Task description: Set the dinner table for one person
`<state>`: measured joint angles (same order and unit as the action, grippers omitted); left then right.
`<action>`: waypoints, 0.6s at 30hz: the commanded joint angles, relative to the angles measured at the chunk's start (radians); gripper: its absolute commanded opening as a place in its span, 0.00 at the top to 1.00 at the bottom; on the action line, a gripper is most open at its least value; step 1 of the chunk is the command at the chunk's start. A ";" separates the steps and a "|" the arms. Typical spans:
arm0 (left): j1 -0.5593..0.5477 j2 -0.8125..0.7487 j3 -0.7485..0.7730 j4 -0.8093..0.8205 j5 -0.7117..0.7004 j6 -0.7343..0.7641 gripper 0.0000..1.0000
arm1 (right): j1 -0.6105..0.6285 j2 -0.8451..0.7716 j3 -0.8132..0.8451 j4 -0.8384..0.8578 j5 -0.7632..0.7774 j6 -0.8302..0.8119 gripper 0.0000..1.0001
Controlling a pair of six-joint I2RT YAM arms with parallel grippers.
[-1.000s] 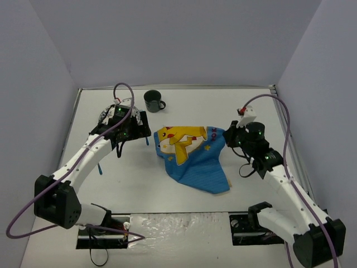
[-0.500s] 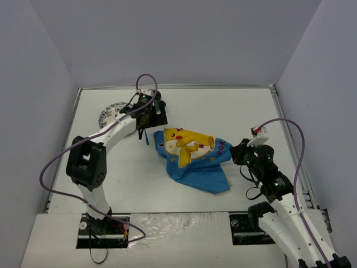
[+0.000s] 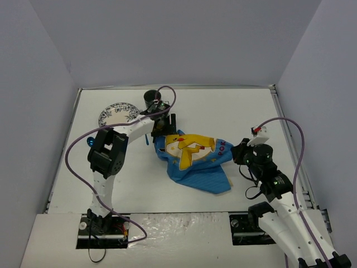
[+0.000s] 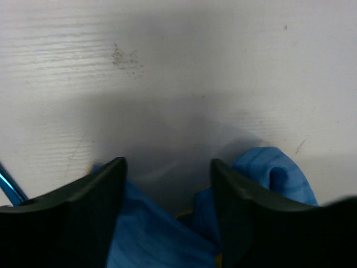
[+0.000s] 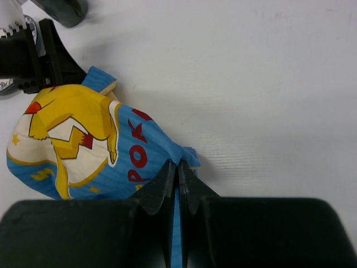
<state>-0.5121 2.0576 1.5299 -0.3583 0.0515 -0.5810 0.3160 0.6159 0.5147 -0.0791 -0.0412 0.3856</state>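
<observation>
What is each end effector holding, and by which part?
Right end effector pinches the mat by its right corner. Left end effector is open, holding nothing.

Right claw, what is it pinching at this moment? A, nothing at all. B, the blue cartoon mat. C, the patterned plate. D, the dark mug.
B: in the right wrist view the right claw is closed on an edge of the blue cartoon mat.

Mat (image 3: 192,159) lies central on the table (image 3: 240,109); plate (image 3: 116,114) far left, mug (image 3: 149,98) just right of it — both behind the mat.
</observation>
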 commanded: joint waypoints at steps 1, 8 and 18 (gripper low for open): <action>-0.016 -0.020 0.003 0.005 -0.021 -0.036 0.60 | 0.005 0.038 0.104 0.064 0.080 -0.033 1.00; 0.001 -0.235 -0.101 0.007 -0.106 -0.048 1.00 | 0.005 0.117 0.224 0.064 0.191 -0.077 1.00; 0.018 -0.698 -0.509 0.022 -0.274 -0.194 1.00 | 0.001 0.260 0.349 0.063 0.264 -0.099 1.00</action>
<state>-0.5023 1.5250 1.1493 -0.3434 -0.1386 -0.6808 0.3157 0.8369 0.7985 -0.0788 0.1524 0.3105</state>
